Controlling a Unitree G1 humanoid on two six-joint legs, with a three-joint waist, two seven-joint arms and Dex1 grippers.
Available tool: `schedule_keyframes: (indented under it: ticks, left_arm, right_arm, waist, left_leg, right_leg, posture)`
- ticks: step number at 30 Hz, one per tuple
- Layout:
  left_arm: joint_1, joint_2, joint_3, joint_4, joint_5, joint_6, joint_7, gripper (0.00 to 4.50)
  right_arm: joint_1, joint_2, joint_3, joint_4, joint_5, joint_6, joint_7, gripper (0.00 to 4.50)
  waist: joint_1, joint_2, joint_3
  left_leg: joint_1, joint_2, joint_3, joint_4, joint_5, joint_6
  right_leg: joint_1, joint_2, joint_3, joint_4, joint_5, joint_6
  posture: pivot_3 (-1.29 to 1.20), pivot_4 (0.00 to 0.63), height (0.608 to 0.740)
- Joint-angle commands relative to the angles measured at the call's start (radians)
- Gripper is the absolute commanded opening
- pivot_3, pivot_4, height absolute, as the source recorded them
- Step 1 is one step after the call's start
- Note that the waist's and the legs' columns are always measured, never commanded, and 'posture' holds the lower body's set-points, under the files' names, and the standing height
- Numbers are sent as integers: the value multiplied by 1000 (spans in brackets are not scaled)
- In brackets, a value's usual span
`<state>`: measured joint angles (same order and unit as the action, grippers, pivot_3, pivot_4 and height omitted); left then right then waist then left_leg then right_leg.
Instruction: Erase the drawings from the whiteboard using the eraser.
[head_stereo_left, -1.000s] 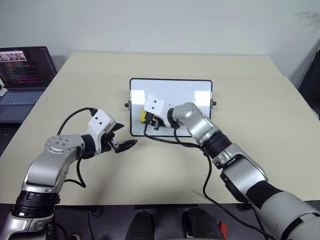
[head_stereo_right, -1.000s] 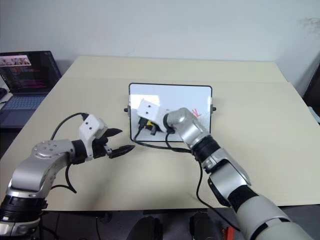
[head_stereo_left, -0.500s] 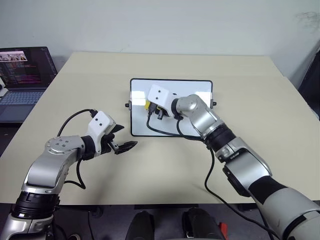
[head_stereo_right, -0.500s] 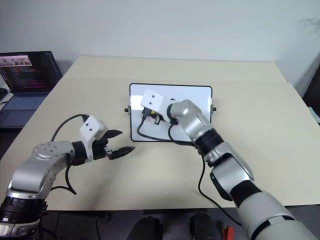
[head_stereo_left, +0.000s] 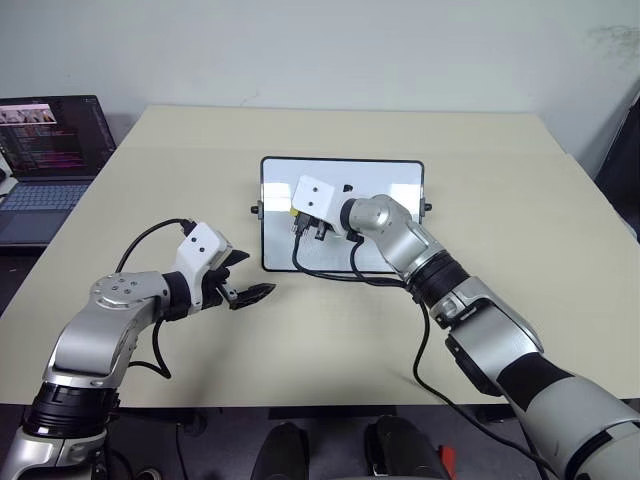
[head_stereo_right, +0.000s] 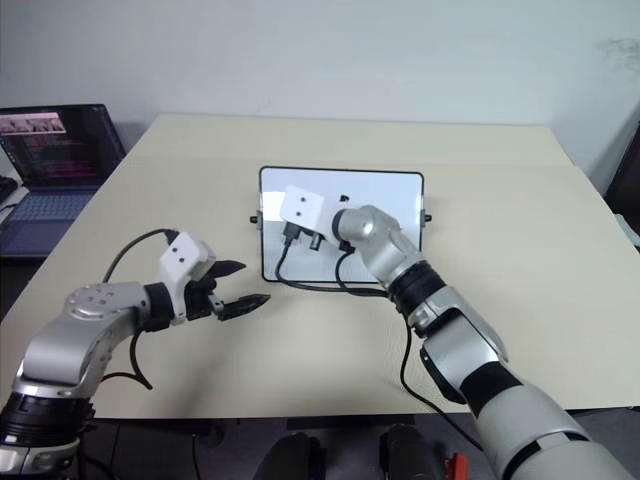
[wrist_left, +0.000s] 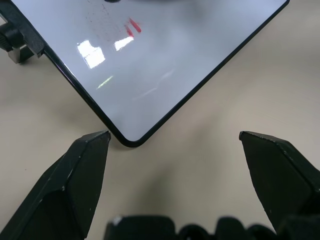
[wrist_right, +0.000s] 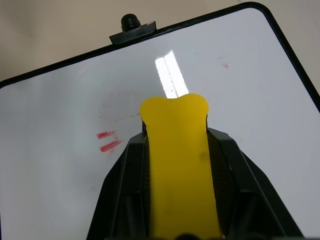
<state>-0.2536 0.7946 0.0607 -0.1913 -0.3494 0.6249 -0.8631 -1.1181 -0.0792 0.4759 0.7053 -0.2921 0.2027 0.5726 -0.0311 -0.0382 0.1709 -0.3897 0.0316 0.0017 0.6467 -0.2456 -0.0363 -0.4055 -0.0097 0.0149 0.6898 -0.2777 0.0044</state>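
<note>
Whiteboard (head_stereo_left: 385, 225) lies flat at centre frame on the beige bench (head_stereo_left: 500, 180), black knobs at its side edges. Right gripper (wrist_right: 175, 125) reaches in from lower right and sits over the board's upper-left part, jaws clenched on the eraser (wrist_right: 179, 165); the yellow block sticks out between the black fingers (wrist_right: 125, 185). Cannot tell if the eraser touches the board surface. In the right wrist view, two short red strokes (wrist_right: 106, 141) show left of the eraser tip, with faint pinkish smudging above them and a tiny red speck (wrist_right: 225, 65) toward the upper right. The same red strokes (wrist_left: 133, 27) show near the top of the left wrist view.

Left gripper (head_stereo_left: 248, 290) hovers over bare bench at lower left of frame, just off the board's lower-left corner, jaws released and spread wide, holding nothing. Laptop (head_stereo_left: 45, 160) with lit screen sits at far left edge, well apart from the board.
</note>
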Motion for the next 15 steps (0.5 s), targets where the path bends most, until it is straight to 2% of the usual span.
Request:
schedule_keyframes:
  ticks: [1, 3, 7, 12, 15]
  left_arm:
    - [-11, 3, 3, -25, -2, -12, -3, 4500]
    - [-12, 3, 1, -25, -2, -12, -3, 4500]
    - [-13, 1, -1, -24, -3, -12, -2, 4500]
    - [-14, 1, -2, -24, -4, -11, -3, 4500]
    - [-14, 1, -5, -24, -4, -11, -6, 4500]
  right_arm:
    - [55, -39, 54, -10, -42, 34, 97, 1228]
    - [73, -49, 74, -35, -52, 41, 136, 1228]
    - [76, -46, 56, -42, -48, 52, 124, 1228]
    - [47, -27, -7, -11, -23, 53, 45, 1228]
    - [77, -34, 23, -48, -14, 94, 150, 1228]
  waist:
    - [0, 0, 0]
    - [-1, 0, 0]
    - [-1, 0, 0]
    - [-1, 0, 0]
    - [1, 0, 0]
  left_leg:
    - [0, 0, 0, 0, 0, 0]
    - [0, 0, 0, 0, 0, 0]
    - [0, 0, 0, 0, 0, 0]
    - [0, 0, 0, 0, 0, 0]
    - [0, 0, 0, 0, 0, 0]
  right_leg:
    - [0, 0, 0, 0, 0, 0]
    - [0, 0, 0, -1, 0, 0]
    - [0, 0, 0, 0, 0, 0]
    - [0, 0, 0, 0, 0, 0]
    - [0, 0, 0, 0, 0, 0]
  posture:
    - [0, 150, 740]
    - [0, 150, 740]
    - [0, 150, 740]
    - [0, 150, 740]
    - [0, 150, 740]
